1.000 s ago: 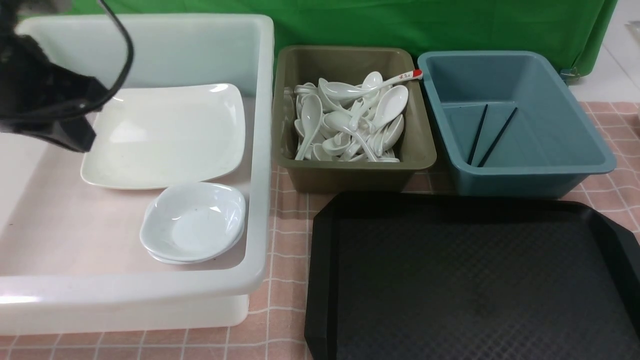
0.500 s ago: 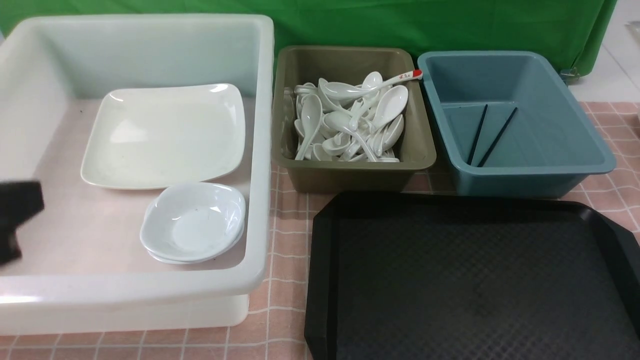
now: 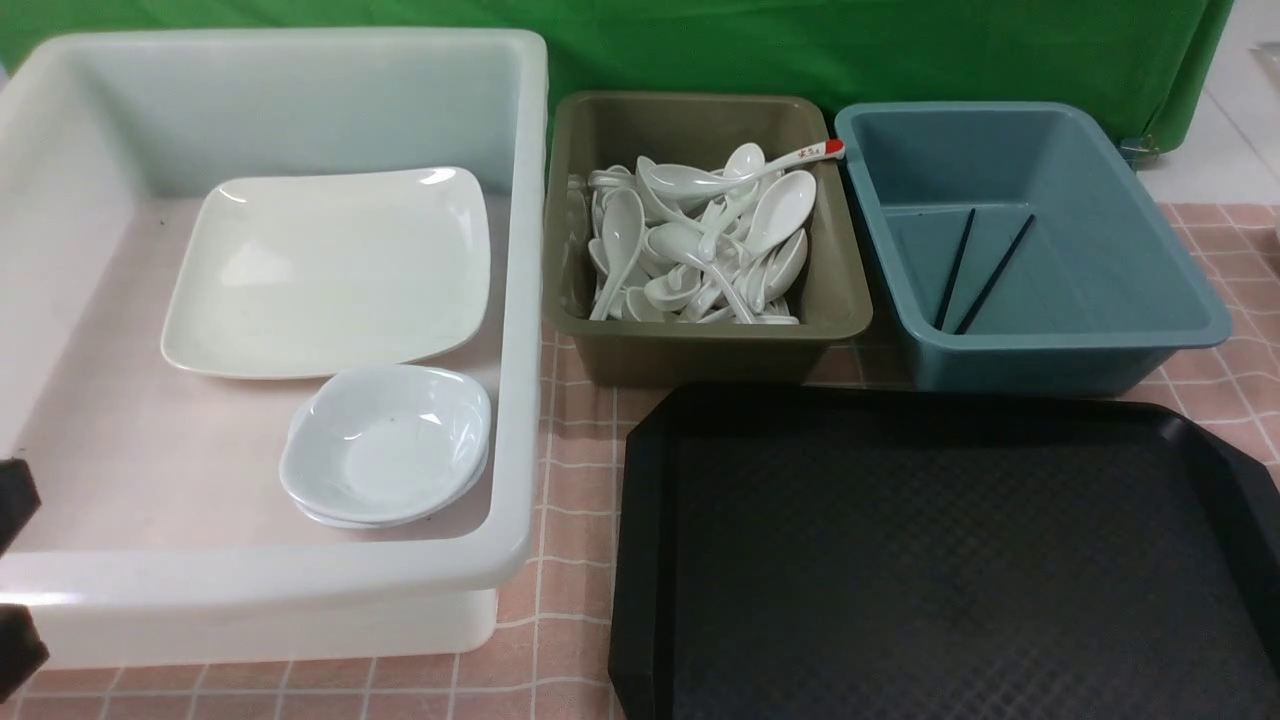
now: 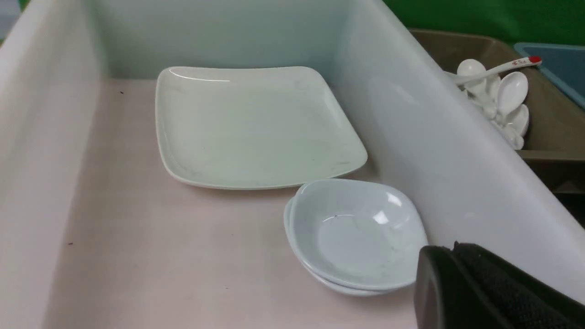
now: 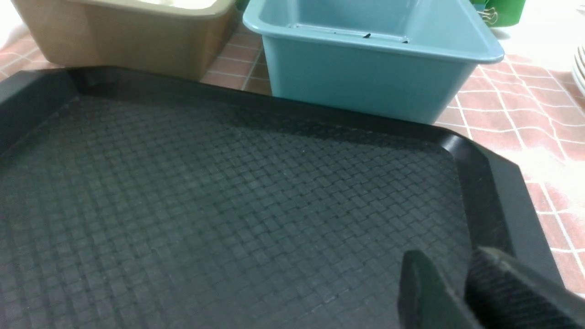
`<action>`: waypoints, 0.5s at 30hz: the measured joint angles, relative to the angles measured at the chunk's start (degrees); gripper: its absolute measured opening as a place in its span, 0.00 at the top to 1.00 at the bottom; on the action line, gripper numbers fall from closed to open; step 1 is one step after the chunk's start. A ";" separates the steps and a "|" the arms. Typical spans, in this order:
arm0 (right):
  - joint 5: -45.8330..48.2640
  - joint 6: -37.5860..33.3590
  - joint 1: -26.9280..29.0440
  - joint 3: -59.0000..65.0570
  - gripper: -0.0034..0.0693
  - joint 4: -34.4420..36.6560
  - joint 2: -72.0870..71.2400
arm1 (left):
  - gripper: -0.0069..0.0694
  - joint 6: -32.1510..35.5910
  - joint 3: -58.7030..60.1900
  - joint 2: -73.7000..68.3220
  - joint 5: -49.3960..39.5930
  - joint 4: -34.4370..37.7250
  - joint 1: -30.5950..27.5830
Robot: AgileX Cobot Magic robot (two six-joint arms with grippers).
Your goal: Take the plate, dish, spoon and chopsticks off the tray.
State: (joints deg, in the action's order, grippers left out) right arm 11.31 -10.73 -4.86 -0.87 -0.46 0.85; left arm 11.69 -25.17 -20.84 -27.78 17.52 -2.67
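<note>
Change: the left gripper [image 4: 450, 256], jaws pressed together on nothing, has moved from above the plate [image 3: 330, 270] to the front view's 8 o'clock edge; the right gripper [image 5: 450, 274] hangs over the bare tray [image 3: 940, 560] at 5 o'clock, jaws slightly parted, empty. Surface: pink checked cloth [image 3: 575, 480], green curtain [image 3: 800, 45] at 12 o'clock. Containers, left to right: white tub [image 3: 525, 300] with plate and stacked dishes [image 3: 388, 445]; olive bin [image 3: 705, 345] heaped with spoons [image 3: 700, 250]; blue bin [image 3: 1050, 350] with chopsticks [image 3: 975, 270].

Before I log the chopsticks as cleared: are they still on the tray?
No, the chopsticks lie in the blue bin, off the tray.
</note>
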 joint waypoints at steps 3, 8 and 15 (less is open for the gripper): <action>-0.06 0.00 0.00 0.00 0.67 0.00 0.00 | 0.91 0.00 0.00 0.00 1.44 -1.38 0.00; -0.11 0.00 0.00 0.00 0.65 0.00 0.00 | 0.91 0.00 1.34 0.60 4.50 -2.28 0.00; -0.11 0.00 0.00 0.00 0.63 0.00 0.00 | 0.91 -2.21 12.83 8.89 13.20 -7.26 0.00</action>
State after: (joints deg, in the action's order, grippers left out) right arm 11.20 -10.73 -4.86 -0.87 -0.46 0.85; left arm 9.48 -12.34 -11.96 -14.58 10.26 -2.67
